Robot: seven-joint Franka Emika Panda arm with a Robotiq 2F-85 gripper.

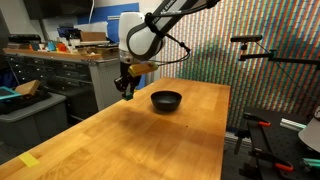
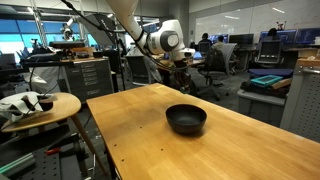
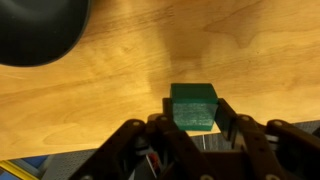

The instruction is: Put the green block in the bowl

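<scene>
In the wrist view my gripper [image 3: 193, 112] is shut on the green block [image 3: 193, 104], a small dark green cube held between the two fingers above the wooden table. The black glossy bowl [image 3: 40, 28] lies at the upper left of that view, apart from the block. In both exterior views the bowl [image 1: 166, 100] [image 2: 186, 119] sits on the table, and my gripper [image 1: 126, 89] [image 2: 181, 73] hangs above the table's far edge, to the side of the bowl. The block shows as a small green piece at the fingertips in exterior view 1, but is hard to make out in exterior view 2.
The wooden table [image 1: 150, 140] carries a yellow tape patch [image 1: 29, 160] near one corner. A cluttered workbench [image 1: 60, 60] stands behind it, a small round side table [image 2: 40, 105] with objects stands beside it, and a camera stand [image 1: 255, 50] is near the table's edge.
</scene>
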